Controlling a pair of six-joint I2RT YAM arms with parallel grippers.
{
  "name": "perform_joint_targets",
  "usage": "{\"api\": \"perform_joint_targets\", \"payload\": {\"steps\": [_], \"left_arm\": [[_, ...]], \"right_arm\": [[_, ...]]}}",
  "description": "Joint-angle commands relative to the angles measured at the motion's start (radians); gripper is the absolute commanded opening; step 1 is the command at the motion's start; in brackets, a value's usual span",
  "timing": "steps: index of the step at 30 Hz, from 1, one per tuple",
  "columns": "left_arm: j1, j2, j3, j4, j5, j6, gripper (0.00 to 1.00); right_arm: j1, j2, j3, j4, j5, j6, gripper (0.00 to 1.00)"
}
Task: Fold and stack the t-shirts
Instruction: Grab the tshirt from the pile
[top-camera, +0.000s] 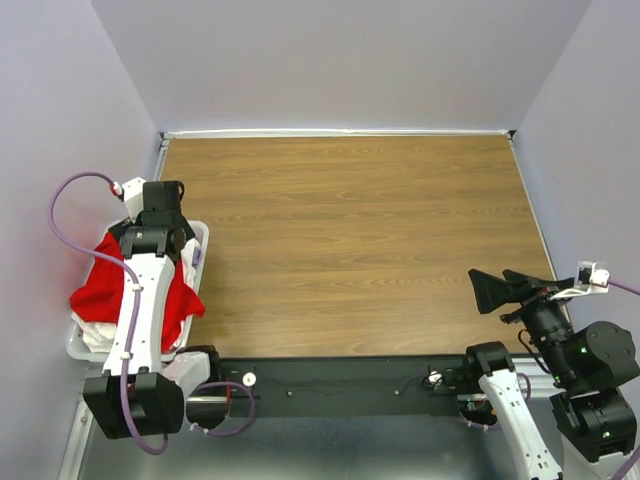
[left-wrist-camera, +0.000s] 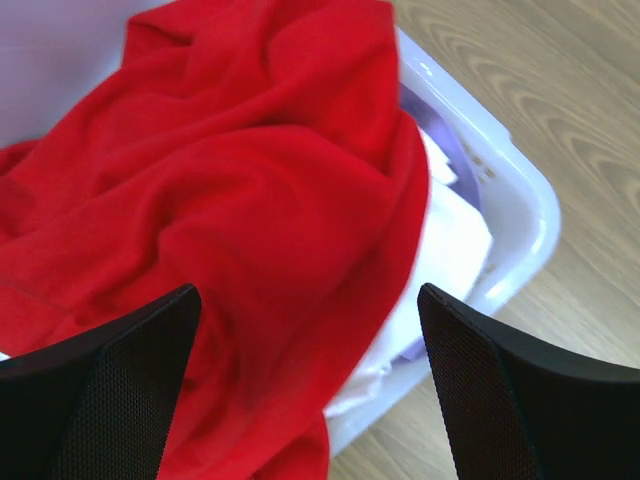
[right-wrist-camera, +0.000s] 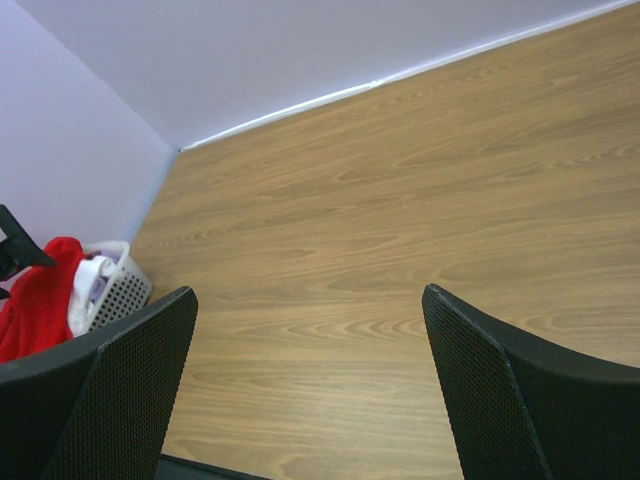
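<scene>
Item 1, red t-shirt (left-wrist-camera: 230, 180): you are seeing it lying crumpled in the white laundry basket (left-wrist-camera: 530, 220), filling the upper left of the left wrist view and draping over the basket's near rim. In the top view, shirt and basket are sitting at the left edge of the frame.

Item 2, white t-shirts (left-wrist-camera: 455, 240): these are bunching beneath the red one, against the basket's right wall.

Item 3, left gripper (left-wrist-camera: 308, 320): your left jaws are standing wide apart above the red cloth, gripping nothing.

Item 4, right gripper (right-wrist-camera: 310, 310): its jaws are gaping too, holding nothing. It is hanging over the wooden table (top-camera: 350, 240) at the top view's lower right, well apart from the basket.
</scene>
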Motion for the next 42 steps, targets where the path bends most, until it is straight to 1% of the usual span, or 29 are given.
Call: {"api": "perform_joint_targets", "payload": {"steps": [1, 4, 5, 7, 8, 12, 14, 15, 16, 17, 21, 22, 23, 27, 28, 30, 31, 32, 33, 34, 35, 37, 38, 39, 41, 42], "left_arm": [[0.072, 0.015, -0.012, 0.065, -0.003, 0.034, 0.96], [0.110, 0.047, -0.015, 0.083, 0.031, 0.057, 0.93], [0.121, 0.069, -0.015, 0.083, 0.040, 0.057, 0.88], [0.129, 0.089, -0.015, 0.083, 0.044, 0.057, 0.83], [0.130, 0.090, -0.015, 0.083, 0.045, 0.061, 0.77], [0.141, 0.092, -0.026, 0.091, 0.068, 0.073, 0.68], [0.141, 0.106, -0.033, 0.085, 0.085, 0.079, 0.49], [0.142, 0.109, -0.033, 0.082, 0.087, 0.076, 0.35], [0.142, 0.107, -0.027, 0.080, 0.085, 0.074, 0.19], [0.141, 0.090, -0.021, 0.078, 0.082, 0.076, 0.00], [0.141, 0.032, 0.086, 0.045, 0.099, 0.091, 0.00], [0.136, 0.024, 0.158, 0.034, 0.119, 0.093, 0.00], [0.126, 0.023, 0.196, 0.007, 0.122, 0.088, 0.00], [0.040, 0.009, 0.356, -0.012, 0.160, 0.064, 0.00], [0.008, -0.003, 0.405, 0.006, 0.181, 0.048, 0.00], [-0.029, -0.014, 0.442, 0.029, 0.208, 0.042, 0.00], [-0.045, -0.020, 0.471, 0.041, 0.246, 0.038, 0.00], [-0.054, -0.022, 0.479, 0.080, 0.270, 0.038, 0.00], [-0.095, -0.025, 0.481, 0.104, 0.299, 0.038, 0.00], [-0.108, -0.026, 0.481, 0.130, 0.333, 0.035, 0.00], [-0.118, -0.025, 0.473, 0.187, 0.405, 0.025, 0.00], [-0.155, -0.017, 0.453, 0.250, 0.461, 0.015, 0.00], [-0.170, 0.004, 0.450, 0.311, 0.511, 0.015, 0.00], [-0.189, 0.021, 0.450, 0.339, 0.533, 0.015, 0.00], [-0.245, 0.090, 0.480, 0.400, 0.560, 0.019, 0.00], [-0.291, 0.119, 0.529, 0.416, 0.561, 0.025, 0.00]], "right_arm": [[0.011, -0.021, 0.018, -0.046, 0.045, -0.015, 1.00], [0.014, -0.027, 0.012, -0.050, 0.046, -0.014, 1.00], [0.018, -0.031, 0.010, -0.051, 0.046, -0.014, 1.00], [0.019, -0.033, 0.012, -0.053, 0.046, -0.014, 1.00], [0.022, -0.032, 0.016, -0.054, 0.051, -0.017, 1.00], [0.024, -0.033, 0.028, -0.066, 0.065, -0.023, 1.00], [0.027, -0.035, 0.030, -0.073, 0.069, -0.021, 1.00], [0.028, -0.035, 0.033, -0.074, 0.069, -0.023, 1.00], [0.028, -0.033, 0.041, -0.076, 0.069, -0.023, 1.00], [0.028, -0.033, 0.045, -0.079, 0.069, -0.023, 1.00], [0.033, -0.025, 0.070, -0.091, 0.071, -0.025, 1.00], [0.033, -0.024, 0.076, -0.091, 0.069, -0.025, 1.00], [0.033, -0.021, 0.078, -0.094, 0.068, -0.023, 1.00], [0.034, -0.004, 0.093, -0.093, 0.039, -0.015, 1.00], [0.034, -0.001, 0.096, -0.093, 0.031, -0.014, 1.00], [0.036, 0.005, 0.104, -0.093, 0.022, -0.012, 1.00], [0.034, 0.014, 0.105, -0.093, 0.013, -0.012, 1.00], [0.034, 0.019, 0.105, -0.091, 0.006, -0.011, 1.00], [0.036, 0.031, 0.107, -0.089, -0.001, -0.012, 1.00], [0.034, 0.031, 0.105, -0.088, -0.006, -0.012, 1.00], [0.034, 0.051, 0.107, -0.086, -0.007, -0.015, 1.00], [0.034, 0.071, 0.096, -0.076, -0.021, -0.023, 1.00], [0.034, 0.092, 0.091, -0.071, -0.021, -0.028, 1.00], [0.034, 0.106, 0.085, -0.057, -0.024, -0.040, 1.00], [0.034, 0.142, 0.062, -0.037, -0.017, -0.048, 1.00], [0.034, 0.154, 0.059, -0.021, -0.003, -0.043, 1.00]]}}
